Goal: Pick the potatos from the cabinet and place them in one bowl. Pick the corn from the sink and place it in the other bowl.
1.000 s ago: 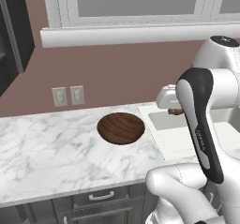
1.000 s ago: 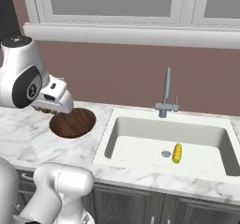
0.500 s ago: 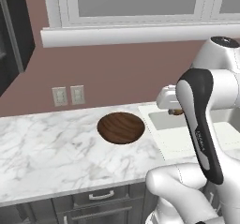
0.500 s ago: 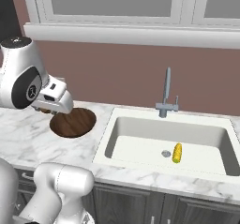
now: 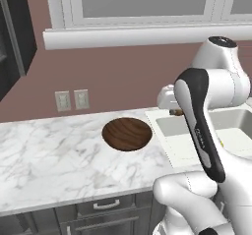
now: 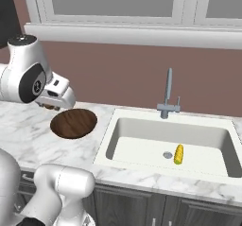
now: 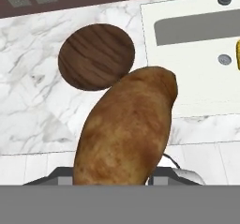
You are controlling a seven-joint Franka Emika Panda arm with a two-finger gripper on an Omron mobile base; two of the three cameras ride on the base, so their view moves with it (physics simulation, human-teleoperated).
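One oblong orange-brown potato (image 7: pixel 129 129) sits pinched between the fingers of the gripper (image 7: pixel 117 176), its long body reaching away from the fingertips and hiding them in the hand view. Beyond the potato's far end, down on the marble counter (image 7: pixel 33 106), lies the dark brown wooden bowl (image 7: pixel 96 55), its near rim partly covered by the potato. To one side of the fingers, past the bowl, opens the white sink (image 7: pixel 187 45), with its round drain (image 7: pixel 224 59) and a sliver of yellow corn (image 7: pixel 237 54) at the frame's edge.

From the right base view the gripper (image 6: pixel 53 105) hangs high up, nearer the robot than the wooden bowl (image 6: pixel 73 123), a bit of brown showing under the hand. The corn (image 6: pixel 178 154) lies on the floor of the sink (image 6: pixel 142 140), well apart from the fingers, beside the drain (image 6: pixel 166 154) and in front of the grey faucet (image 6: pixel 168 95).

In the left base view the bowl (image 5: pixel 127 133) rests on the counter (image 5: pixel 49 155) next to the sink (image 5: pixel 170 126), with the arm's hand (image 5: pixel 170 99) raised over the sink's edge and a brown bit of potato (image 5: pixel 175 112) beneath it.
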